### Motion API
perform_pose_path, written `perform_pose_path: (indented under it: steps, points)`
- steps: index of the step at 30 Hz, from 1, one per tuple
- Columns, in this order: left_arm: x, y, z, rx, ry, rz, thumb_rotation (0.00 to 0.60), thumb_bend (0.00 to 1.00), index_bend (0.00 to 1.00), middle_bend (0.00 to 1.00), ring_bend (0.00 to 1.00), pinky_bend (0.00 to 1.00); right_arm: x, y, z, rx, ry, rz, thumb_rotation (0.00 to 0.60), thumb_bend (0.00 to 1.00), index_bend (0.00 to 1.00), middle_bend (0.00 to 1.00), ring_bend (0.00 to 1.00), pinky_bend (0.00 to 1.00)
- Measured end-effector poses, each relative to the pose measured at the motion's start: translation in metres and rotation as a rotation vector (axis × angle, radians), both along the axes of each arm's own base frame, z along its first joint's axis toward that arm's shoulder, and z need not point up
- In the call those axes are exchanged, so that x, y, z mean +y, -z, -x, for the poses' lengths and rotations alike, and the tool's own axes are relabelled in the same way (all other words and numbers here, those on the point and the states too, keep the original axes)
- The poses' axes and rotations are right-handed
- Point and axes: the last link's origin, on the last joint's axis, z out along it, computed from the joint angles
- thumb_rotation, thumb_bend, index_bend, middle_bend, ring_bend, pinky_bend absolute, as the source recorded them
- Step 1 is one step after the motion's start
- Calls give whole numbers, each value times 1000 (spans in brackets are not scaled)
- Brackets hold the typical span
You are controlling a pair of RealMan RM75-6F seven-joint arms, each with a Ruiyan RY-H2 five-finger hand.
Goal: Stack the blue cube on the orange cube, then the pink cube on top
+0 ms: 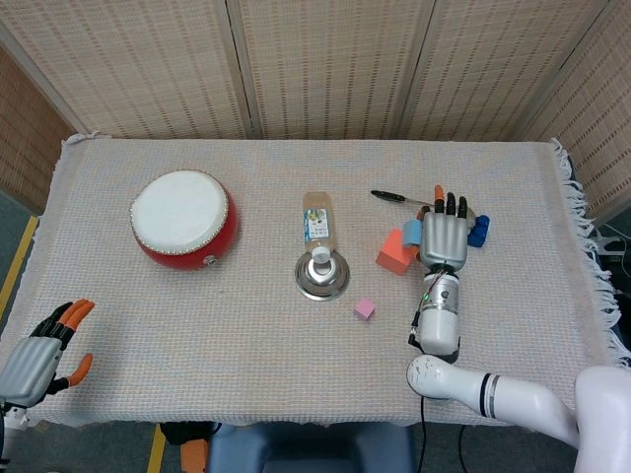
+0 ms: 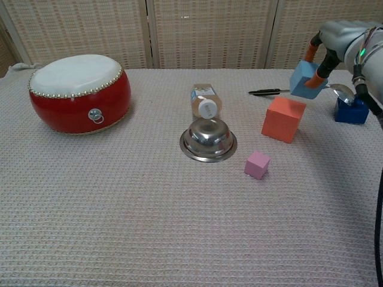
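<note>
**A:** What is holding everything up?

**B:** A table (image 1: pixel 246 335) under a pale woven cloth (image 2: pixel 119 227) with a fringed right edge, filling most of the frame.

**A:** What rests on the cloth?

**B:** At the left, a red drum (image 1: pixel 182 218) with a white skin. At the centre, an upturned steel bowl (image 1: pixel 322 275), and a small bottle (image 1: pixel 316 223) lying on its side just behind it. Lower right of the bowl sits a pink cube (image 1: pixel 365 308). Right of the bowl is an orange cube (image 1: pixel 394 252). Toward the upper right lies a black-handled spoon (image 2: pixel 299 91), its bowl beside a dark blue block (image 2: pixel 351 110).
</note>
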Motion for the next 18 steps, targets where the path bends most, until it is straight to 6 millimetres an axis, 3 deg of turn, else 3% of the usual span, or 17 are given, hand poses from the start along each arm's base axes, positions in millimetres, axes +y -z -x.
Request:
perform_pose_path:
  steps: [5,18]
  points:
    - [0,-2,2,-7,-6,-7,600,459,0,30,0,176,-4,16,-2,5,4,-22,600,192,513,6,0,0]
    - [2,-3,2,-19,-2,-7,600,459,0,30,0,176,-2,18,-3,-23,21,-25,600,192,507,6,0,0]
